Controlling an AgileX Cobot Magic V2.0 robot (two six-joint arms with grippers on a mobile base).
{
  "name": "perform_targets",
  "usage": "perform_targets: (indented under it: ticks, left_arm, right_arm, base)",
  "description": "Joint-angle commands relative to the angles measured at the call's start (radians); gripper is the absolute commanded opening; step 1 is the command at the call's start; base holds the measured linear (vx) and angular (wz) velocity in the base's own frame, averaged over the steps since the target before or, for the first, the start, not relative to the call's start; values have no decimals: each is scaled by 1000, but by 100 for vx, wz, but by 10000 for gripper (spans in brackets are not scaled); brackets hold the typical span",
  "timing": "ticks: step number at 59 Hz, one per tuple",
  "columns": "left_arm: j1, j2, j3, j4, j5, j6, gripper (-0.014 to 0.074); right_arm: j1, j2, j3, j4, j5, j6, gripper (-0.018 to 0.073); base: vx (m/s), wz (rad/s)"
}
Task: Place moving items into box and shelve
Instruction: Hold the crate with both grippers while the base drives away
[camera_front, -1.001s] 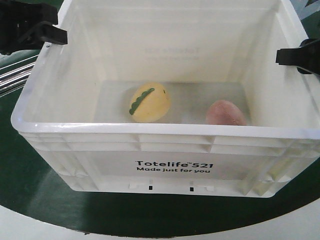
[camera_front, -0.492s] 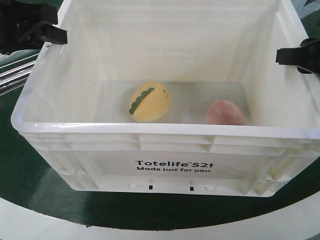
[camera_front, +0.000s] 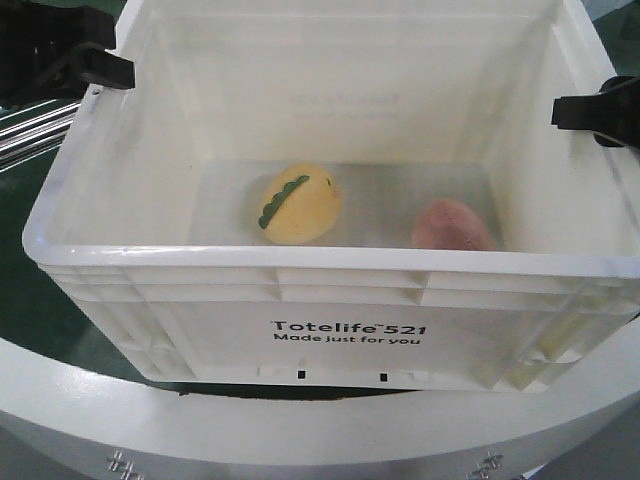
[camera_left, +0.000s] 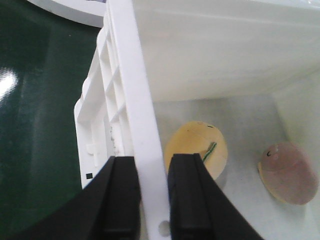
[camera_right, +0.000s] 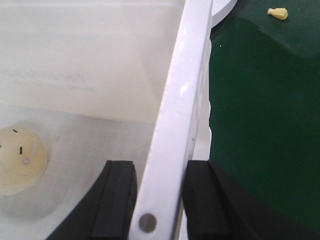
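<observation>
The white box (camera_front: 300, 262), printed "Totelife 521", fills the front view. Both moving items lie on its floor: a pale yellow egg with a green scalloped stripe (camera_front: 298, 204) and a dull reddish-brown egg (camera_front: 452, 226) to its right. My left gripper (camera_front: 100, 70) is shut on the box's left rim, one finger inside and one outside. My right gripper (camera_front: 575, 112) is clamped the same way on the right rim. The left wrist view shows the left gripper (camera_left: 154, 162) on the rim (camera_left: 135, 100), with both eggs (camera_left: 200, 145) (camera_left: 289, 172) beyond. In the right wrist view the right gripper (camera_right: 160, 167) pinches the rim (camera_right: 185, 85).
Under the box lies a dark green round tabletop (camera_front: 30, 300) with a broad white edge band (camera_front: 300, 430) carrying small screws. Metal rods (camera_front: 30, 140) run at the far left. A small yellow object (camera_right: 277, 13) lies on the green surface beyond the right rim.
The white band at the bottom has grown much wider and the green surface has shrunk back under the box. The box, the eggs and both grippers keep their places in the view.
</observation>
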Motion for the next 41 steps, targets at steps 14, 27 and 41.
perform_targets:
  ticks: [14, 27, 41]
  left_arm:
    - [-9, -40, -38, -81, -98, 12, -6]
    - [-9, -40, -38, -81, -98, 12, -6]
    - [-9, -40, -38, -81, -98, 12, -6]
  right_arm:
    - [-2, -26, -46, 43, -143, -3, -6]
    - [-2, -26, -46, 43, -143, -3, -6]
    - [-2, -26, -46, 43, -143, -3, -6]
  base:
    - [-15, -3]
    - [-15, -4]
    - [-13, 2]
